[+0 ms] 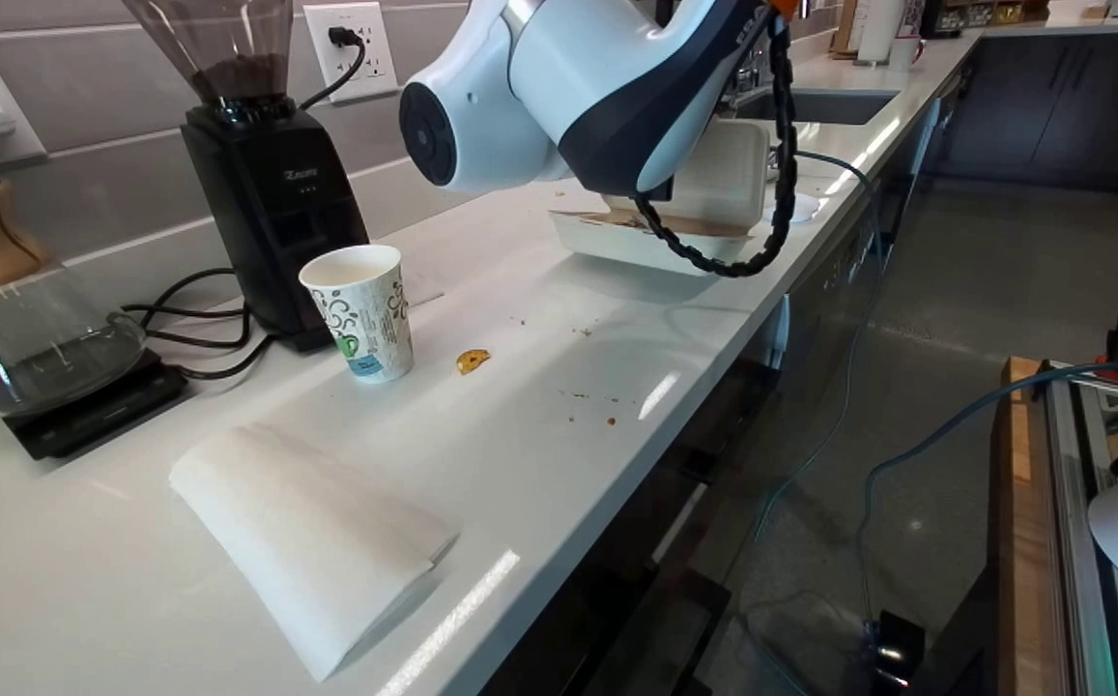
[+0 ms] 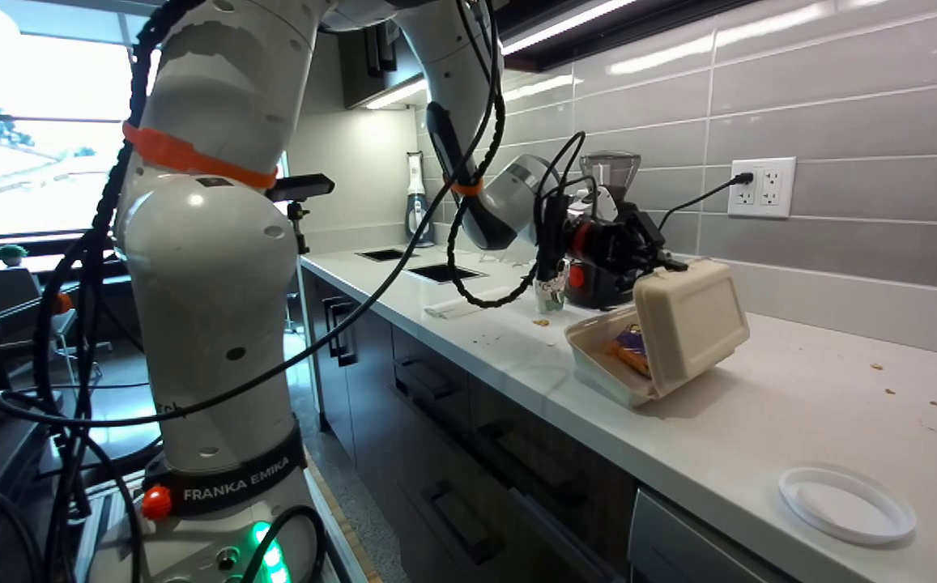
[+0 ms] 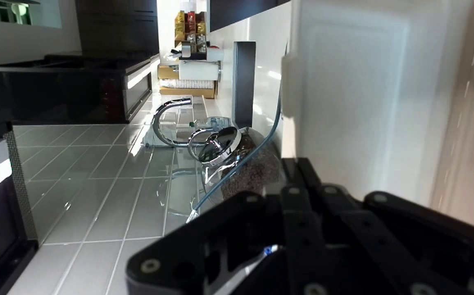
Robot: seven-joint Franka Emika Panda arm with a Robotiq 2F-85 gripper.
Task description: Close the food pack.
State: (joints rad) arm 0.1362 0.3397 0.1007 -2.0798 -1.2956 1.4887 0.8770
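The food pack stands open on the counter, its base [image 1: 636,242] flat and its lid [image 2: 691,328] raised steeply on the hinge. Inside lies an orange and blue food packet [image 2: 630,348]. My gripper [image 2: 673,265] is at the top edge of the lid, on the side of the open base. In the wrist view the lid's inner face [image 3: 355,102] fills the right, and the closed fingertips of the gripper [image 3: 296,159] overlap its edge. Whether they touch the lid or have its edge clamped between them I cannot tell. The arm hides part of the pack in an exterior view.
A paper cup [image 1: 365,314] stands near the black coffee grinder [image 1: 273,203] by the wall. A folded white cloth [image 1: 312,541] and a glass carafe [image 1: 37,329] lie further along. A round white plastic lid [image 2: 847,504] rests near the counter's front edge. Crumbs are scattered about.
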